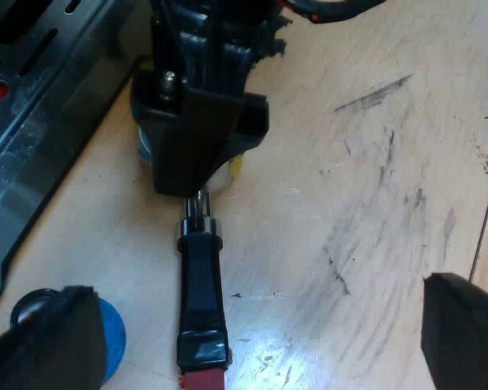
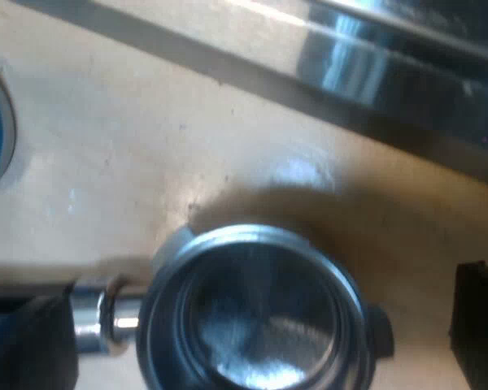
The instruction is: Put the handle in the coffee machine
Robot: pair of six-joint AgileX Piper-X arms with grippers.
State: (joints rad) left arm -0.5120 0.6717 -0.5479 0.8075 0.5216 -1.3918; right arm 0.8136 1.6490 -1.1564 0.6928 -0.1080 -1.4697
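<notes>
**Item 1, metal holder** point(image 1: 202, 296): Lies flat on the wooden table point(image 1: 358, 162), not in the machine. It runs roughly alongside the espresso machine's steel base point(image 1: 32, 106), with the basket end nearer the base. The dark handle leads away from the basket, and its red end point(image 1: 203, 380) is farthest out. The basket point(image 2: 252, 325) faces open side up and is shiny metal inside.

**Item 2, right gripper** point(image 2: 264, 325): Low over the basket, with its 2 fingers spread wide. 1 finger is over the chrome neck. The other is past the basket's far lug, with table showing between them. Holds nothing.

**Item 3, left gripper** point(image 1: 252, 288): Above the table, fingers spread wide to either side of the handle's red end and well clear of it. Holds nothing.

**Item 4, blue tamper** point(image 1: 110, 333): Sits on the table near the handle, beside the machine's base, partly hidden by 1 left finger.
</notes>
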